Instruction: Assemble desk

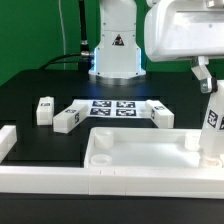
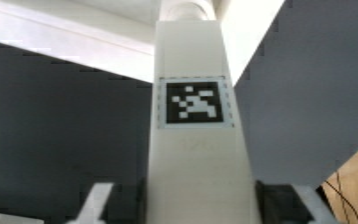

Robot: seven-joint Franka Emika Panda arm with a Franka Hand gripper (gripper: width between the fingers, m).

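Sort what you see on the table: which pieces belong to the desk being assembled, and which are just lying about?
Desk parts: tabletop; three loose legs; upright leg.
Just lying about: marker board; border rails.

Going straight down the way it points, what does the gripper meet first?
The gripper holds a leg, whose lower end would probably meet the tabletop near the exterior view's right; contact may already exist.

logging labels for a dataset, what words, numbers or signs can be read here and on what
No words or numbers can be read.
Triangular sign on the robot base: its symbol is too small to read.
Square marker on the held leg: black-and-white pattern, no text.
Marker board: patterns only.
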